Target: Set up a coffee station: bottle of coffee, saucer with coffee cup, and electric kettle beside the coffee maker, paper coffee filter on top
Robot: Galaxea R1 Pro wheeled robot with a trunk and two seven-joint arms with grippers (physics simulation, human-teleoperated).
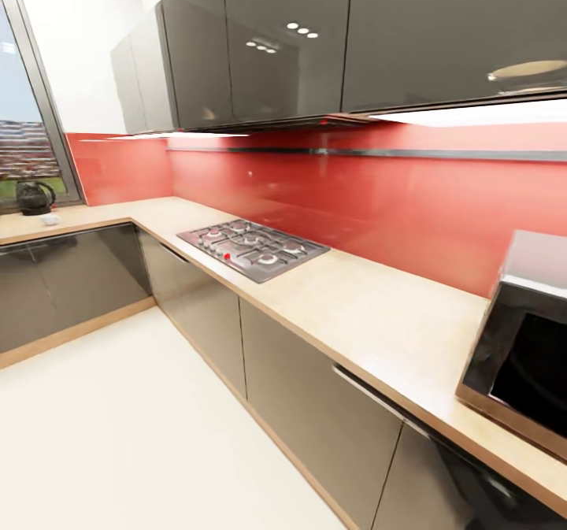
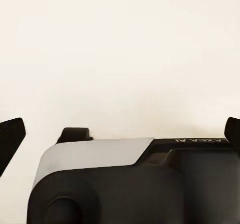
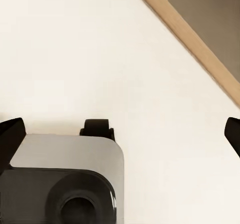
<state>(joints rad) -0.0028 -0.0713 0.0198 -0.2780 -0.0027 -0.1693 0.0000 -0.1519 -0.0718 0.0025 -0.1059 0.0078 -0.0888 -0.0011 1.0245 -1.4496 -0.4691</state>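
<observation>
One long light beige wood-look worktop [image 1: 370,309] is running in an L along the red back panel [image 1: 409,199], above dark grey cabinet fronts [image 1: 315,404]. At its far left end, by the window [image 1: 24,144], the dark smoky translucent glass electric kettle [image 1: 34,197] with a loop handle is standing upright, and a small white object [image 1: 50,219] too small to identify is lying just beside it. A grey gas hob [image 1: 252,248] is sitting in the worktop's middle stretch, and a boxy black-and-silver microwave [image 1: 524,341] is standing at the near right. A thin dark wall shelf board [image 1: 378,153] is running along the red panel. In both wrist views, the left claw [image 2: 120,134] and the right claw [image 3: 120,134] are hanging over the pale floor [image 1: 118,435] with their black fingertips [image 2: 11,136] spread wide apart, holding nothing. Beside the right claw, a tan plinth strip [image 3: 190,39] is crossing the floor.
</observation>
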